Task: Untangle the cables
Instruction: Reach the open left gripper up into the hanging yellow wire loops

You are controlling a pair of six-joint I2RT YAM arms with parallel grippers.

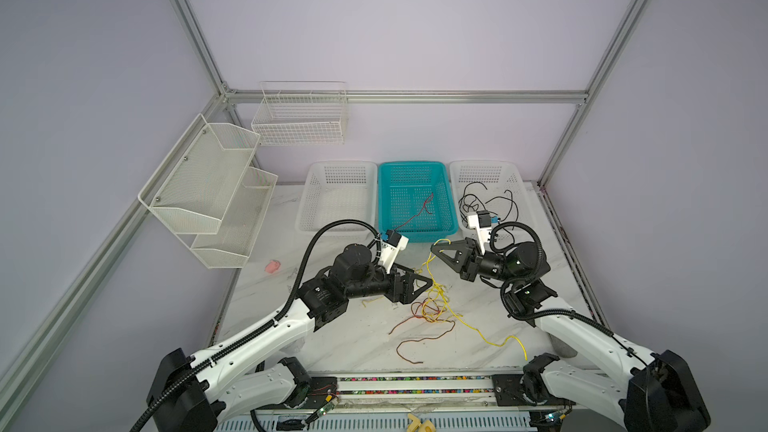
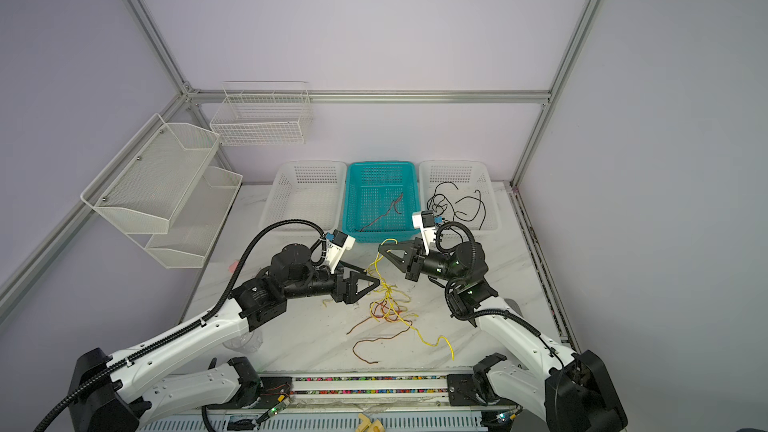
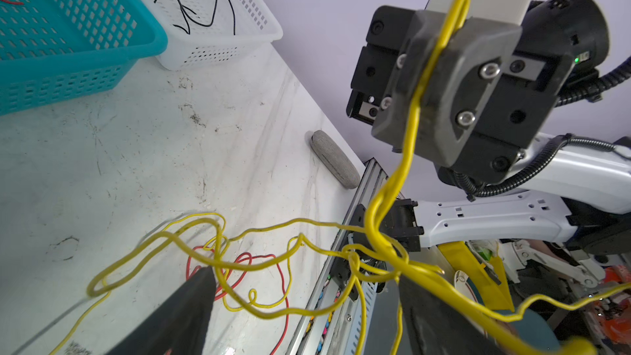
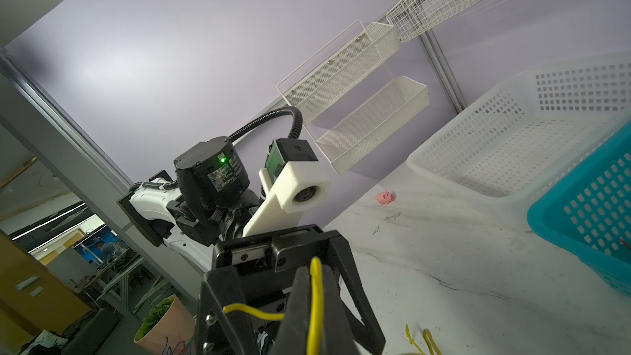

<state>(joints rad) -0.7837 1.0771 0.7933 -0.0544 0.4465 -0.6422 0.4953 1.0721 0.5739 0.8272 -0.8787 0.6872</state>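
A tangle of yellow and red-brown cables (image 1: 432, 309) (image 2: 388, 309) lies mid-table. My right gripper (image 1: 434, 248) (image 2: 381, 248) (image 4: 314, 268) is shut on a yellow cable (image 4: 316, 302) and holds it above the table; the strand hangs down into the tangle (image 3: 379, 220). My left gripper (image 1: 422, 282) (image 2: 372, 283) (image 3: 307, 305) stands open just left of the hanging strand. Yellow loops cross the gap between its fingers (image 3: 184, 312), unpinched. Black cables (image 1: 486, 201) lie in the right white basket (image 1: 519, 184). A red cable (image 1: 417, 211) lies in the teal basket (image 1: 384, 201).
A white basket (image 1: 307, 201) stands at the back, left of the teal one. A pink pig toy (image 1: 272, 266) (image 4: 385, 197) lies at the left, a grey oval object (image 3: 334, 160) near the right edge. Wire shelves (image 1: 208, 189) hang on the left wall.
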